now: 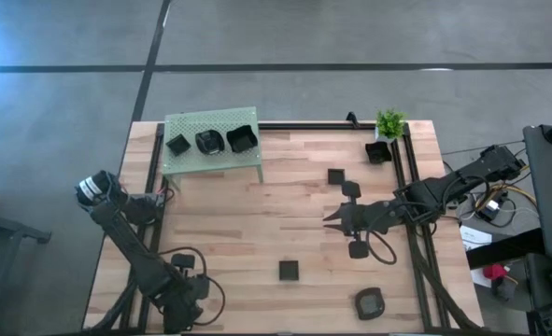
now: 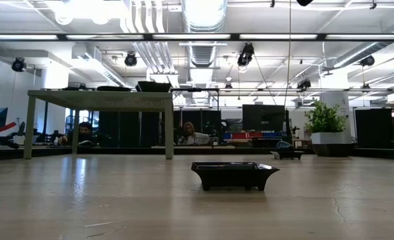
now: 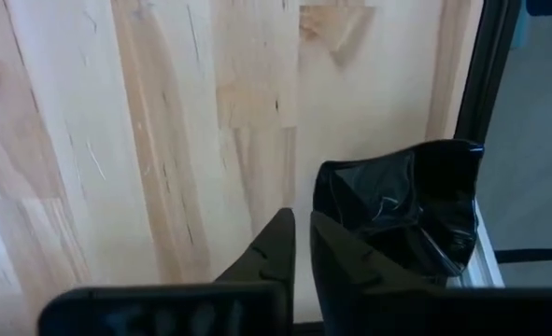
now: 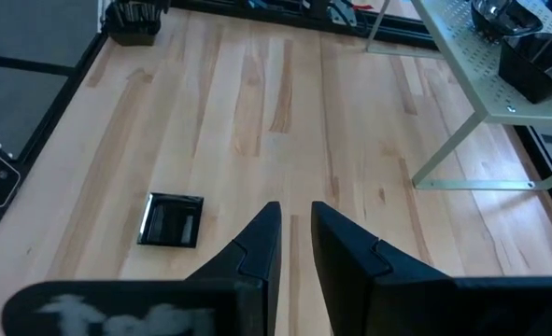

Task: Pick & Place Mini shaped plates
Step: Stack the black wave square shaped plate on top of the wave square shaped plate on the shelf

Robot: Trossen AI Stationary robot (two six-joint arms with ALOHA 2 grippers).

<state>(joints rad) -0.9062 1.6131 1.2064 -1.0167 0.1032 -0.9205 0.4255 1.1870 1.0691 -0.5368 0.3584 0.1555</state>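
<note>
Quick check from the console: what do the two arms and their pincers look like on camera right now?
Both arms are dark, jointed links with looping black cables. The left arm carries a pale, whitish cylinder near its base. The right arm ends in a right pincer with two black tapered fingers; the left pincer matches, glossy black.
</note>
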